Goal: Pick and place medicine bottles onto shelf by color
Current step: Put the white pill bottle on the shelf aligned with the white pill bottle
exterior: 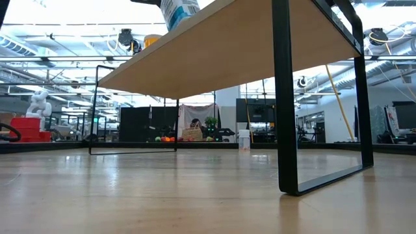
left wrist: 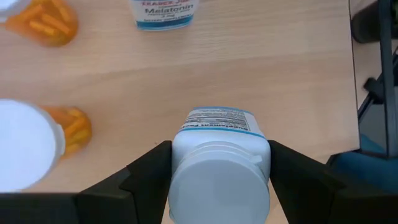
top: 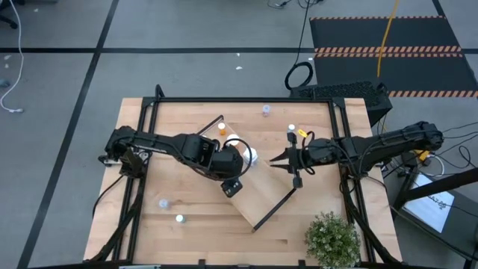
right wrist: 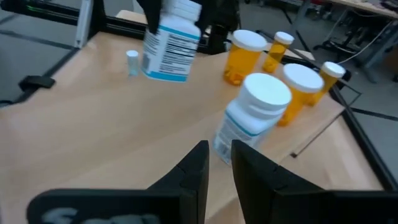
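Left wrist view: a white-capped bottle (left wrist: 219,163) is clasped between the fingers (left wrist: 146,171) of the left gripper (left wrist: 217,180) above the shelf (left wrist: 249,68), near orange bottles (left wrist: 53,23) and a melatonin bottle (left wrist: 164,12). From above, the right gripper (top: 280,160) is seen just beside the shelf (top: 258,190), its fingers nearly closed on nothing

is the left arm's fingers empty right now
No, in the left wrist view the left gripper has its fingers on either side of a white-capped medicine bottle, holding it over the shelf.
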### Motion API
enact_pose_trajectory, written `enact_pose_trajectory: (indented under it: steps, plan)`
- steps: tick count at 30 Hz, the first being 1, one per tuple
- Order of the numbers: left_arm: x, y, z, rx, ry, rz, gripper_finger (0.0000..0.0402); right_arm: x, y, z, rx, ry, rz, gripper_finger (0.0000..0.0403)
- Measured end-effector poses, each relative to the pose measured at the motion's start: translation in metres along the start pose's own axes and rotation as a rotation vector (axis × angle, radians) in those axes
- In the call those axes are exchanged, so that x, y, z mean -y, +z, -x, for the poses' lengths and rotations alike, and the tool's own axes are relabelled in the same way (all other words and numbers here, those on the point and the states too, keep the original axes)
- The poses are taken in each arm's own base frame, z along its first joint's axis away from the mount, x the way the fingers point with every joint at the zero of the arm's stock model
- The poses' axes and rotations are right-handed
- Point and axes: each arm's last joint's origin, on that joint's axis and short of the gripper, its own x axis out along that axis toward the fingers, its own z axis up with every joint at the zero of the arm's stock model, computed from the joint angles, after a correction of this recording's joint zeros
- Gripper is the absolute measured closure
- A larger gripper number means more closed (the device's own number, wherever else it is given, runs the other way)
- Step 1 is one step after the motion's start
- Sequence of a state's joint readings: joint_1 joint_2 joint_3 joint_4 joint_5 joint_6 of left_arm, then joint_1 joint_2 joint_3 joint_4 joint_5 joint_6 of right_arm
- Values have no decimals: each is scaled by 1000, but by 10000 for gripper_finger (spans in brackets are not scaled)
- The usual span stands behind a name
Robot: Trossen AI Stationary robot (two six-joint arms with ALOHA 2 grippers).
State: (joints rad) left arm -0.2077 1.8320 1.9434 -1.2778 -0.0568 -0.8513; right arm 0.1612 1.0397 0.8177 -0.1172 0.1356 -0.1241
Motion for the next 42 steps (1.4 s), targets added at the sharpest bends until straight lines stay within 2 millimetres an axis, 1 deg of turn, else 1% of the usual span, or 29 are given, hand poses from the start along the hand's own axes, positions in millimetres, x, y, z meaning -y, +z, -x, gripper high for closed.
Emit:
enact_pose_trajectory:
  steps: [3,7,11,16,18,22,27,33,37,42]
  plan:
    - [0,0,0,0,0,50,156,4,-1,0,-3,-16,18,342]
    - [-2,2,0,4,11,55,156,8,-2,-1,-17,-29,21,342]
    - [-8,8,-1,9,16,68,156,9,-7,-1,-62,-30,34,342]
    - [-18,18,-1,-47,-26,82,156,10,-12,-1,-111,-27,37,342]
    - [-23,20,5,-70,-20,80,156,10,-12,-1,-114,-26,38,342]
    - [-26,25,20,-45,-38,90,156,10,-12,-1,-114,-26,38,342]
    - [-23,27,39,-4,-58,86,156,10,-12,-1,-113,-27,48,342]
    - [-20,28,54,31,-95,87,156,10,-12,-1,-114,-28,66,342]
    - [-24,27,56,19,-66,94,156,10,-12,-1,-114,-29,70,342]
    - [-21,26,48,22,-24,82,156,11,-12,-1,-119,-56,72,342]
